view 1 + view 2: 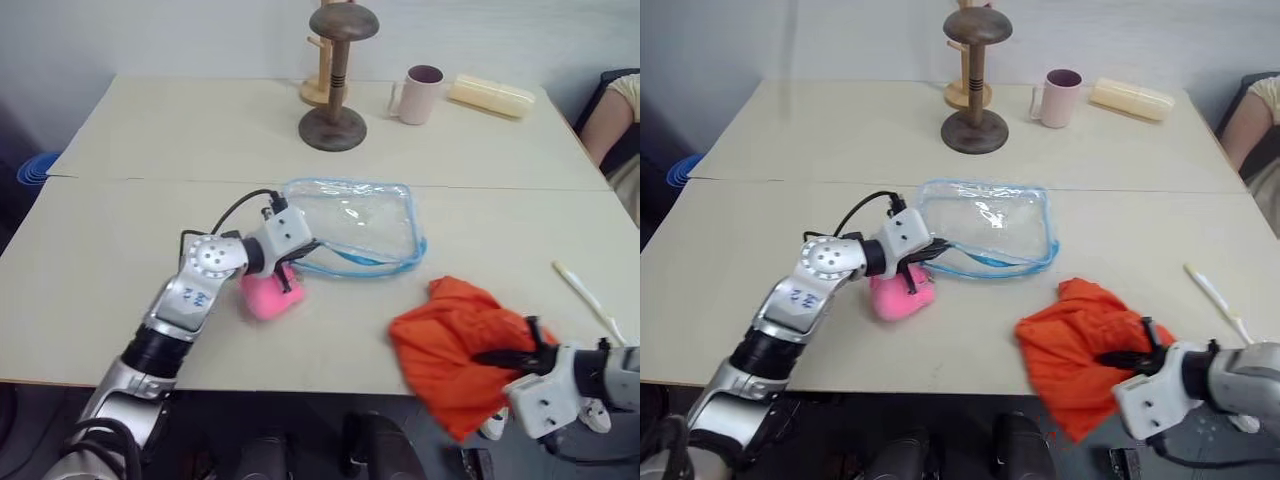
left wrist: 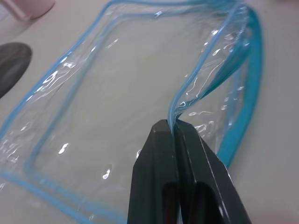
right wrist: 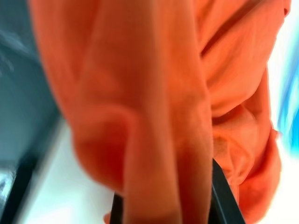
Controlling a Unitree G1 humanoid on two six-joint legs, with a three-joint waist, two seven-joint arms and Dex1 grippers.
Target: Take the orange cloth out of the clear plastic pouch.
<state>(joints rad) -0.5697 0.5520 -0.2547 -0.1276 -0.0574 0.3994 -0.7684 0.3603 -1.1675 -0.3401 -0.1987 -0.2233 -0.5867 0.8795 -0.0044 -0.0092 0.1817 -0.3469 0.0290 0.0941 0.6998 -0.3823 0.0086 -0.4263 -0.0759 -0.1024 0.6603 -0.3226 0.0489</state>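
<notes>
Eye views: clear plastic pouch [image 1: 352, 222] lies flat mid-bench, empty, blue zipper edge gaping on its near side; left gripper [image 1: 297, 252] has its fingers pinched together on the pouch's near-left rim; pink plush thing [image 1: 270, 294] sits under that wrist, just beside the pouch. Orange cloth [image 1: 455, 345] is out of the pouch, well apart from it, at the near right edge of the bench [image 1: 150, 140], part of it hanging over the edge; right gripper [image 1: 515, 353] fingers clamped on the cloth. White stick-like item [image 1: 588, 296] by the right edge; pink mug [image 1: 420, 94], wooden stand [image 1: 335, 80] and a cream case [image 1: 490, 96] along the far edge; a person's arm [image 1: 610, 115] at the far right corner.

Left wrist view: black fingers [image 2: 163, 154] pressed shut on the blue-trimmed pouch rim; clear sheet spreads beyond.

Right wrist view: orange fabric bunched over the fingers [image 3: 222, 196], fingers closed on it.
</notes>
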